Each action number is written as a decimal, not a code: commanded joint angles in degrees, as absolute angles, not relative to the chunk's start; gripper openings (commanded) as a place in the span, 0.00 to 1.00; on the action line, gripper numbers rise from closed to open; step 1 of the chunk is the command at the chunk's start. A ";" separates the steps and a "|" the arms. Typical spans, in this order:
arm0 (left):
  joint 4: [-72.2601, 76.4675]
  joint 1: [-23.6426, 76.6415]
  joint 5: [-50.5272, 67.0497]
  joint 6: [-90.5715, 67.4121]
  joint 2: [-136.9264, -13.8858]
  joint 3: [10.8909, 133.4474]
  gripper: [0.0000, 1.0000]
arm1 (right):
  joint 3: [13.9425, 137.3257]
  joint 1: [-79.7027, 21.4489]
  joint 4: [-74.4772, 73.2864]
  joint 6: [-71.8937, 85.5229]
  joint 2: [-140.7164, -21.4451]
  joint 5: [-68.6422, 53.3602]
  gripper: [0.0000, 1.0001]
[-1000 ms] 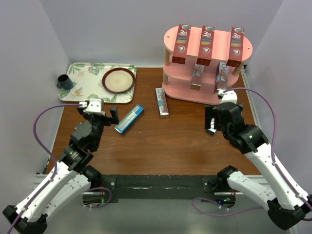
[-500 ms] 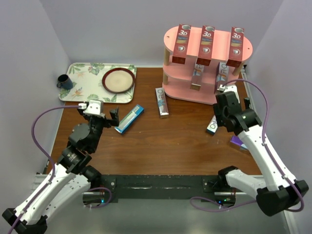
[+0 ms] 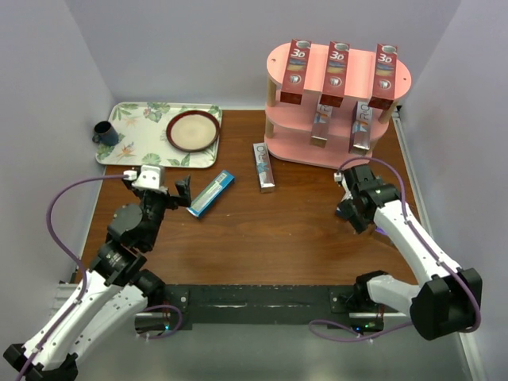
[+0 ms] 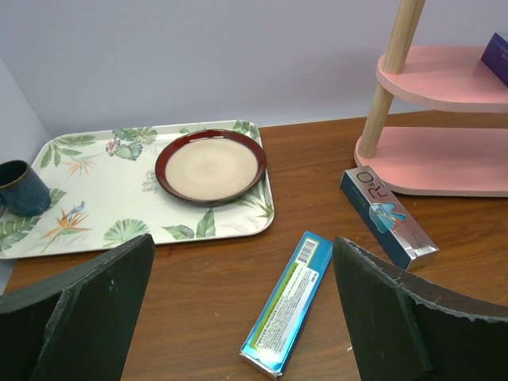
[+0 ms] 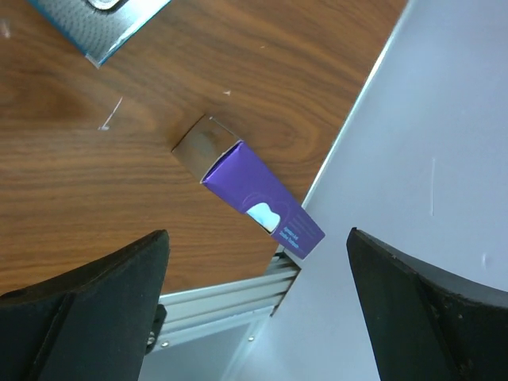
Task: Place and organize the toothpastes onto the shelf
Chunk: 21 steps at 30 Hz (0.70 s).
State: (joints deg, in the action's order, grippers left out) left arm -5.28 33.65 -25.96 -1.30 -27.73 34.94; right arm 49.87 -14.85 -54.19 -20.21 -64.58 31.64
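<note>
Toothpastes (image 3: 336,73) are standing five on the shelf (image 3: 275,67), upper right: three red, two silver. Four are lying loose on the table (image 3: 262,230): one teal carton (image 4: 287,302), two silver, one purple carton (image 5: 262,202). That last one is lying at the table's edge, so you are risking sweeping it off. The right gripper (image 5: 258,238) and the left gripper (image 4: 242,240) are both gaping empty.

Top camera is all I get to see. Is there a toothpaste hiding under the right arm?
Observer: Yes, the right wrist camera shows a purple carton lying flat, one end reaching the table's metal edge.
Operator: Is it being held?
Observer: No, the right gripper is open; the carton touches neither finger.
Operator: What's printed on the teal carton?
Observer: The left wrist camera shows a barcode at its end nearer the tray.
</note>
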 commanded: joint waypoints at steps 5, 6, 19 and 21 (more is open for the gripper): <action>-3.43 33.05 -24.96 -1.05 -26.19 35.68 1.00 | 43.60 -10.65 -52.74 -37.17 -67.15 21.11 0.99; -3.34 33.13 -24.96 -1.05 -26.37 35.68 1.00 | 43.16 -9.76 -52.56 -39.44 -67.24 20.66 0.99; -3.34 33.05 -23.73 -1.05 -28.12 35.77 1.00 | 39.64 -1.32 -44.48 -54.75 -72.50 22.59 0.99; -3.43 32.96 -23.47 -0.97 -28.65 35.77 1.00 | 39.73 -0.71 -43.95 -56.07 -73.47 22.15 0.99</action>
State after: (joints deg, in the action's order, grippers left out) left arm -5.26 33.39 -24.49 -1.30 -27.88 34.94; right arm 40.32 -1.93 -46.17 -44.31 -71.90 22.96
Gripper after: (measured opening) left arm 0.997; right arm 0.986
